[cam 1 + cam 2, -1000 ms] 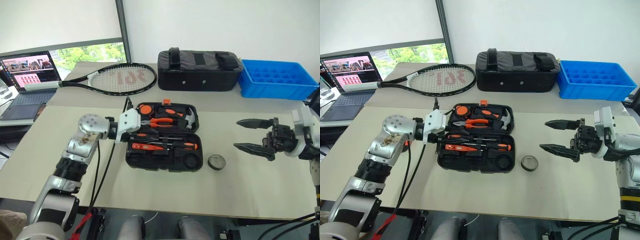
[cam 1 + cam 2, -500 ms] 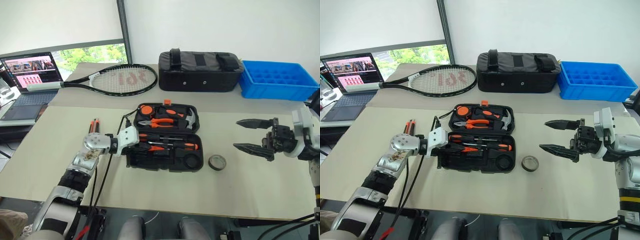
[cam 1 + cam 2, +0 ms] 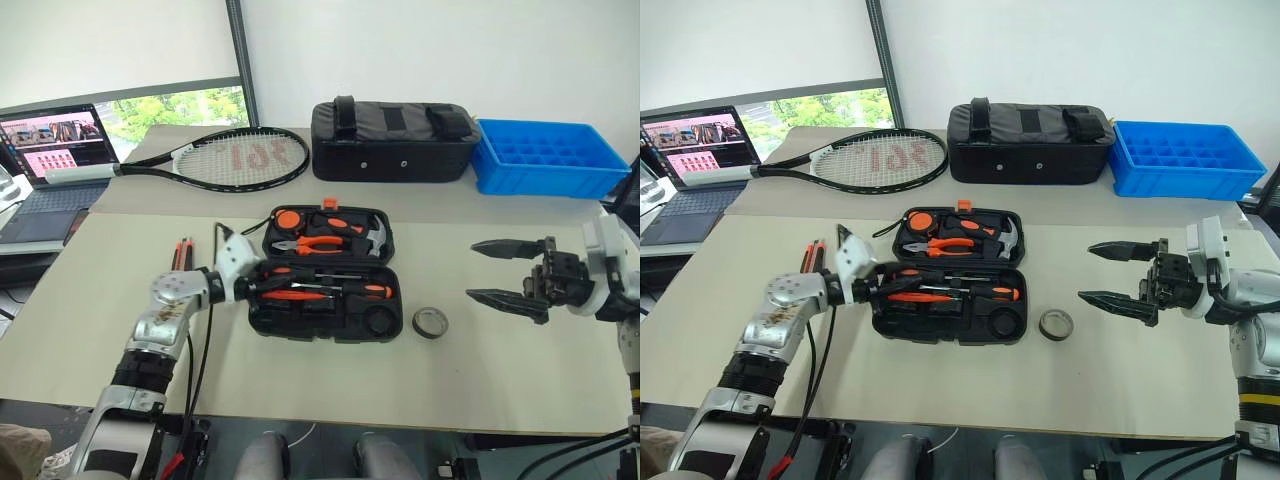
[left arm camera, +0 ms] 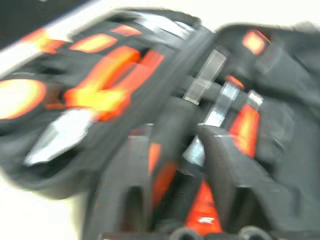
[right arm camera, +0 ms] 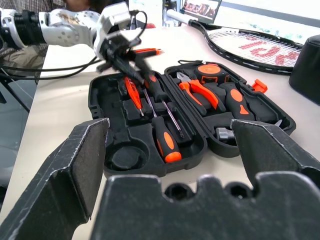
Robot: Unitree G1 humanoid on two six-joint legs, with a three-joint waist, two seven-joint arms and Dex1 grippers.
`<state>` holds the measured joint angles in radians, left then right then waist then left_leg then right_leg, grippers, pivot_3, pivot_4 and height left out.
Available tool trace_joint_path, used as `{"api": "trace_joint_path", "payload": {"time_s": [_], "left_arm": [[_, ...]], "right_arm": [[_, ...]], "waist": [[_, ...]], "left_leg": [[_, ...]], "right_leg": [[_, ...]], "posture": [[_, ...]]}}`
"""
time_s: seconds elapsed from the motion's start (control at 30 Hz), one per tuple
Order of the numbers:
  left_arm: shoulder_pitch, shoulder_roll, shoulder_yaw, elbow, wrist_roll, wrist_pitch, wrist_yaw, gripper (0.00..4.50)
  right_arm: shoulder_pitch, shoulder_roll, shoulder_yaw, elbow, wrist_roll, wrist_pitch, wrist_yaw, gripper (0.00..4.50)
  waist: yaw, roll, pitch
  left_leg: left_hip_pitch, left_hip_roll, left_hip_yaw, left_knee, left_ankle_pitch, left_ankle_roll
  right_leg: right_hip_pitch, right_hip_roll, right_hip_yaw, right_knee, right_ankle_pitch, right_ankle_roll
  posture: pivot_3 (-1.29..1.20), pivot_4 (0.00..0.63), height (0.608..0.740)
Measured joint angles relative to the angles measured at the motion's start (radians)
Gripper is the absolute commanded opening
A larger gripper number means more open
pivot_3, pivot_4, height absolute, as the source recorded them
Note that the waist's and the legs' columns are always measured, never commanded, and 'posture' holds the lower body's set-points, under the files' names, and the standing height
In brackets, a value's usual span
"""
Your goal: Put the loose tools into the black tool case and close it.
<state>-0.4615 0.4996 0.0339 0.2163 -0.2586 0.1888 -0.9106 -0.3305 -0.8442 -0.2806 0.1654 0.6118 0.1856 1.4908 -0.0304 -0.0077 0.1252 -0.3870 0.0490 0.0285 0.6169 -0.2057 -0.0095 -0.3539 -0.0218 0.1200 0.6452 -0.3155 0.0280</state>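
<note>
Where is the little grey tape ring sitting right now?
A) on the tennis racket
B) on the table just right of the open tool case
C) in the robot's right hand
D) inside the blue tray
B: the tape ring lies flat on the table, beside the right end of the open black tool case, short of the open right hand.

Head pair overhead; wrists near black tool case (image 3: 325,270).

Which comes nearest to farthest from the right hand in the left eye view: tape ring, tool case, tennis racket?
From the right hand:
1. Tape ring, on the table just to its left, beside the case.
2. Black tool case, lying open at the table's middle.
3. Tennis racket, far back on the left.
</note>
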Motion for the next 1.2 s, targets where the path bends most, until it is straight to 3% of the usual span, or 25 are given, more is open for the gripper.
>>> {"api": "trace_joint_path", "payload": {"time_s": [0.13, 0.37, 0.73, 0.87, 1.0, 1.03, 1.2], "left_arm": [[0.001, 0.031, 0.170, -0.102, -0.016, 0.159, 0.238, 4.43], [0.136, -0.002, 0.280, -0.247, 0.045, 0.426, 0.576, 4.47], [0.177, -0.091, 0.246, -0.251, 0.089, 0.591, 0.746, 4.47], [0.165, -0.093, 0.245, -0.223, 0.081, 0.599, 0.730, 3.44], [0.158, -0.094, 0.244, -0.204, 0.069, 0.588, 0.722, 1.93], [0.157, -0.095, 0.245, -0.201, 0.069, 0.586, 0.723, 1.77], [0.157, -0.129, 0.277, -0.182, 0.055, 0.530, 0.739, 1.78]], "right_arm": [[-0.023, 0.022, 0.029, 0.015, -0.001, 0.000, 0.013, 4.50], [-0.103, 0.034, 0.064, 0.083, -0.005, 0.000, 0.039, 4.50], [-0.163, 0.034, 0.084, 0.134, -0.020, -0.002, 0.059, 4.50], [-0.163, 0.032, 0.085, 0.137, -0.020, -0.002, 0.060, 4.50], [-0.160, 0.027, 0.084, 0.136, -0.020, -0.002, 0.060, 4.50], [-0.158, 0.025, 0.084, 0.136, -0.020, -0.002, 0.060, 4.50], [-0.141, 0.014, 0.078, 0.131, -0.019, -0.002, 0.060, 4.50]], "waist": [[-0.002, 0.000, 0.000], [-0.002, 0.000, 0.000], [0.016, -0.001, 0.000], [0.016, -0.001, 0.000], [0.012, 0.000, 0.000], [0.012, 0.000, 0.000], [0.013, -0.001, 0.000]], "left_leg": [[0.000, 0.000, -0.001, 0.000, 0.000, 0.000], [0.001, -0.001, -0.001, 0.000, 0.000, 0.000], [0.001, -0.002, -0.001, -0.001, 0.000, 0.000], [0.001, -0.002, -0.001, -0.001, 0.000, 0.000], [0.002, -0.002, -0.001, -0.002, 0.000, 0.000], [0.002, -0.002, -0.001, -0.002, 0.000, 0.000], [0.002, -0.002, -0.001, -0.002, 0.000, -0.001]], "right_leg": [[0.001, 0.000, -0.001, 0.000, 0.000, 0.000], [0.001, -0.002, -0.002, -0.001, 0.000, 0.000], [0.001, -0.002, -0.002, -0.002, 0.000, 0.000], [0.001, -0.002, -0.002, -0.002, 0.000, 0.000], [0.001, -0.002, -0.001, -0.001, 0.000, 0.000], [0.001, -0.002, -0.001, -0.001, 0.000, 0.000], [0.001, -0.002, -0.002, -0.001, 0.000, 0.000]], "posture": [[0.00, 0.150, 0.708], [0.00, 0.150, 0.708], [0.00, 0.150, 0.708], [0.00, 0.150, 0.708], [0.00, 0.150, 0.708], [0.00, 0.150, 0.708], [0.00, 0.150, 0.708]]}}
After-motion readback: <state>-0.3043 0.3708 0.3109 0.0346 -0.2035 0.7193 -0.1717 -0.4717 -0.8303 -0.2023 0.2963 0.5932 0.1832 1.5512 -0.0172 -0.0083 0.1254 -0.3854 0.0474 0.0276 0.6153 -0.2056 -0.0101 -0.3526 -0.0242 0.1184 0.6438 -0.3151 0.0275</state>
